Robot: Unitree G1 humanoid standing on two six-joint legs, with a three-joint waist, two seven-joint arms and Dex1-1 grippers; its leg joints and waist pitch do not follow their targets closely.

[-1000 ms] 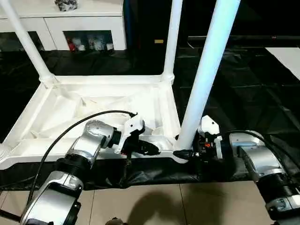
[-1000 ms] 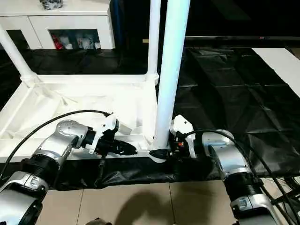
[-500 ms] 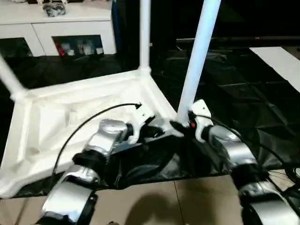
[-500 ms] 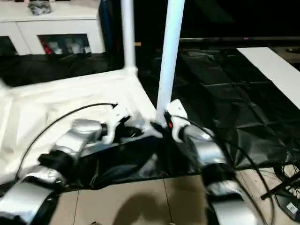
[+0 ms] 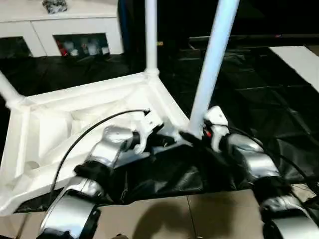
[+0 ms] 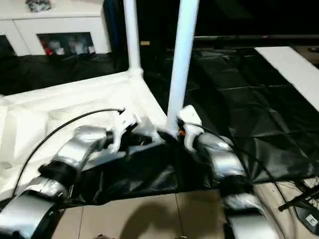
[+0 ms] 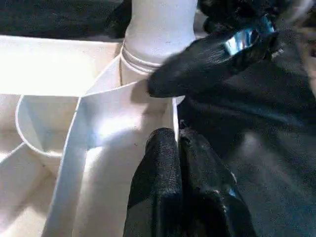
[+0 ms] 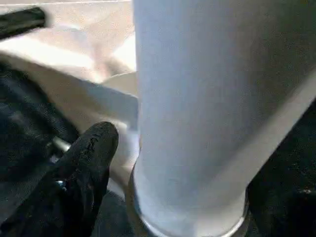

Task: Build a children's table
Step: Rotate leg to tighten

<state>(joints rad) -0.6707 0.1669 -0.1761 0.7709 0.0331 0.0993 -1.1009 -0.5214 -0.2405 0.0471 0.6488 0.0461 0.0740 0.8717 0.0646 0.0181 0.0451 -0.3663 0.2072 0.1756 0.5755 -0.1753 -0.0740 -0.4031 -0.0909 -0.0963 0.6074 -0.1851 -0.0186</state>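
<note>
The children's table lies upside down, its ribbed white top [image 5: 84, 92] on a black sheet. Three white legs stand up from its corner sockets: the near right leg [image 5: 212, 74], a far leg [image 5: 151, 35] and a left leg [image 5: 7, 89]. My left gripper [image 5: 168, 141] is shut, its fingertips [image 7: 165, 148] at the top's rim just beside the near right socket. My right gripper [image 5: 193, 136] straddles the base of the near right leg, open. One of its fingers [image 8: 89, 153] stands a little apart from the tube.
A white cabinet [image 5: 75, 27] with glass doors stands at the back left. The black sheet [image 5: 259, 99] spreads to the right and bunches under my forearms. A white panel [image 5: 299, 57] lies far right, with tiled floor [image 5: 164, 219] in front and cables [image 6: 299, 199] at the right.
The camera has swung. The table top has turned on the sheet, its near right corner now farther from me, with both grippers still at that corner. The sheet has bunched along the near edge.
</note>
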